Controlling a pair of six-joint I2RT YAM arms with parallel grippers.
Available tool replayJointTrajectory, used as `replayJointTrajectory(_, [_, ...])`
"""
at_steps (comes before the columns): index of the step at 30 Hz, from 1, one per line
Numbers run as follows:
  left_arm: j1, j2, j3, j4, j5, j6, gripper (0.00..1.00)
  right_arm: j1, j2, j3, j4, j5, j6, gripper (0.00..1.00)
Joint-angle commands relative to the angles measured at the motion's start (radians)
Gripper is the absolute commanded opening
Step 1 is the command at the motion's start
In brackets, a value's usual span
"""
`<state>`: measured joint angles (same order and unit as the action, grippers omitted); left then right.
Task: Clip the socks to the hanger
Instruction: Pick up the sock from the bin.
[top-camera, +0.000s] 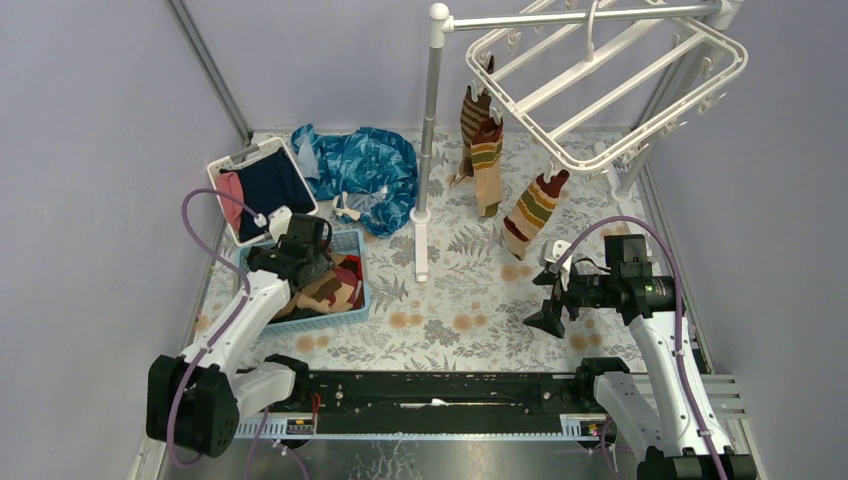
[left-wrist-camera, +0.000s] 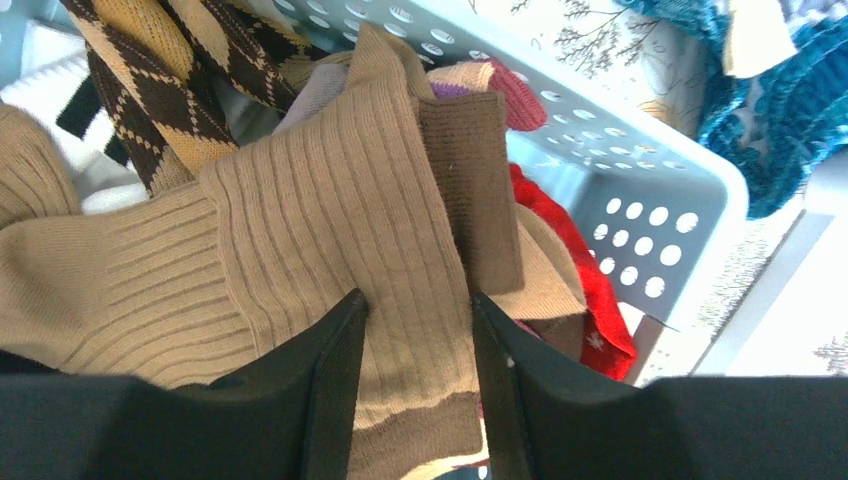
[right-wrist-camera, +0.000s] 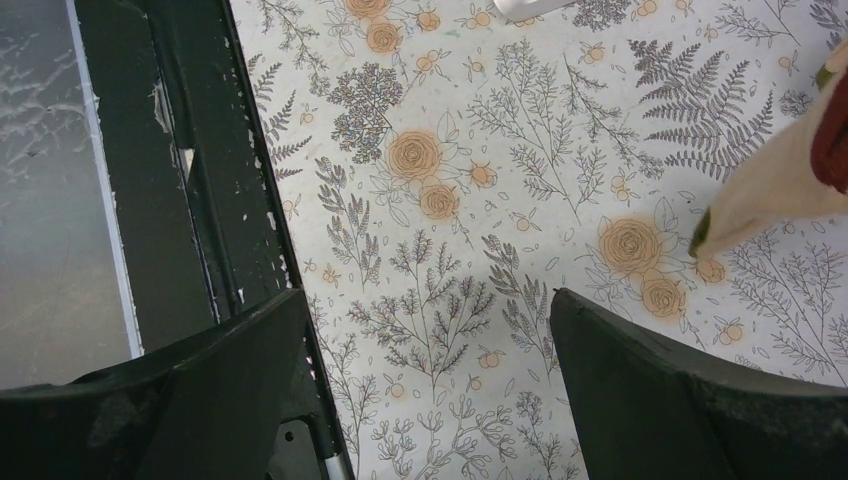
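Three striped socks (top-camera: 487, 160) hang clipped on the near left edge of the white hanger (top-camera: 660, 115), at the back right. More socks (top-camera: 333, 287) lie heaped in the blue basket (top-camera: 352, 312) at the left. My left gripper (top-camera: 318, 265) reaches into that basket. In the left wrist view its jaws (left-wrist-camera: 418, 295) stand partly apart, one finger on each side of a tan ribbed sock (left-wrist-camera: 330, 220) that lies flat between them. Around it lie a brown argyle sock (left-wrist-camera: 150, 60) and a red sock (left-wrist-camera: 590, 300). My right gripper (top-camera: 545, 298) hangs open and empty over the floral cloth (right-wrist-camera: 427, 295).
A grey rack pole (top-camera: 432, 120) stands mid-table. A blue patterned cloth (top-camera: 360, 165) and a white bin (top-camera: 262, 185) of navy and pink clothes lie behind the basket. The toe of one hanging sock (right-wrist-camera: 770, 190) shows near my right gripper. The black rail (top-camera: 430, 390) runs along the near edge.
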<state>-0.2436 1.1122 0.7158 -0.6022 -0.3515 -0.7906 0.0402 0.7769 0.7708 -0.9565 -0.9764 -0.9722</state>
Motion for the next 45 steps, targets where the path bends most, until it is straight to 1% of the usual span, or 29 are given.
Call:
replayJointTrajectory(1, [-0.009,-0.06,-0.008,-0.049,-0.003,-0.021,0.43,0.012,0.004,0.001,0.002,0.01,-0.004,1.0])
replayJointTrajectory(2, [-0.01,-0.068,-0.007,-0.049,0.007,-0.021,0.41,0.014,0.004,0.001,0.002,0.011,-0.004,1.0])
replayJointTrajectory(5, [-0.01,-0.084,0.006,-0.055,0.02,-0.012,0.41,0.015,0.004,0.001,0.003,0.011,-0.005,1.0])
replayJointTrajectory(7, [-0.009,-0.085,0.011,-0.055,0.028,0.006,0.38,0.018,0.004,0.001,0.002,0.012,-0.004,1.0])
replayJointTrajectory(8, [-0.01,-0.084,0.011,-0.054,0.031,0.011,0.36,0.018,0.004,0.001,0.001,0.012,-0.005,1.0])
replayJointTrajectory(9, [-0.01,-0.081,0.009,-0.052,0.037,0.019,0.28,0.017,0.004,0.001,0.001,0.012,-0.005,1.0])
replayJointTrajectory(10, [-0.01,-0.078,0.006,-0.048,0.044,0.021,0.24,0.017,0.003,0.001,0.003,0.011,-0.004,1.0])
replayJointTrajectory(12, [-0.01,-0.075,-0.001,-0.04,0.056,0.023,0.23,0.018,0.002,0.001,0.002,0.012,-0.004,1.0])
replayJointTrajectory(13, [-0.01,-0.072,-0.006,-0.036,0.058,0.024,0.24,0.018,0.002,0.001,0.001,0.012,-0.005,1.0])
replayJointTrajectory(14, [-0.009,-0.068,-0.01,-0.033,0.058,0.022,0.31,0.018,0.002,0.001,0.0,0.012,-0.005,1.0])
replayJointTrajectory(16, [-0.009,-0.056,-0.016,-0.026,0.053,0.018,0.52,0.019,0.002,0.001,0.001,0.012,-0.005,1.0])
replayJointTrajectory(17, [-0.009,-0.046,-0.02,-0.019,0.055,0.018,0.57,0.018,0.004,0.001,0.002,0.012,-0.005,1.0])
replayJointTrajectory(19, [-0.009,-0.027,-0.028,0.003,0.06,0.022,0.59,0.019,0.003,0.001,0.0,0.011,-0.005,1.0])
replayJointTrajectory(21, [-0.008,-0.005,-0.031,0.019,0.061,0.021,0.59,0.021,0.002,0.001,0.0,0.013,-0.006,1.0])
replayJointTrajectory(22, [-0.008,0.006,-0.028,0.019,0.062,0.017,0.57,0.021,0.002,0.0,0.001,0.013,-0.006,1.0])
replayJointTrajectory(25, [-0.008,0.005,-0.019,0.001,0.051,0.008,0.33,0.021,0.0,-0.001,0.001,0.016,-0.006,1.0])
replayJointTrajectory(26, [-0.008,-0.005,-0.014,-0.01,0.047,0.007,0.28,0.02,0.002,-0.002,0.001,0.016,-0.006,1.0])
replayJointTrajectory(27, [-0.008,-0.018,-0.005,-0.023,0.042,0.007,0.27,0.021,0.002,-0.001,0.001,0.016,-0.006,1.0])
replayJointTrajectory(29, [-0.008,-0.052,0.015,-0.056,0.036,0.012,0.22,0.021,0.004,-0.001,0.001,0.016,-0.006,1.0])
replayJointTrajectory(30, [-0.008,-0.071,0.025,-0.069,0.034,0.015,0.18,0.021,0.004,-0.001,0.001,0.016,-0.006,1.0])
replayJointTrajectory(31, [-0.008,-0.091,0.033,-0.081,0.031,0.021,0.13,0.021,0.003,-0.001,0.001,0.016,-0.006,1.0])
replayJointTrajectory(33, [-0.008,-0.127,0.049,-0.098,0.023,0.034,0.06,0.021,0.004,-0.001,0.001,0.016,-0.006,1.0])
replayJointTrajectory(37, [-0.008,-0.185,0.07,-0.116,0.02,0.045,0.0,0.02,0.001,-0.002,0.001,0.016,-0.006,1.0])
replayJointTrajectory(41, [-0.008,-0.217,0.093,-0.116,0.066,0.056,0.0,0.021,-0.001,-0.002,-0.003,0.015,-0.013,1.0])
replayJointTrajectory(45, [-0.008,-0.253,0.147,-0.12,0.14,0.102,0.0,0.02,-0.001,-0.001,-0.013,0.006,-0.024,1.0])
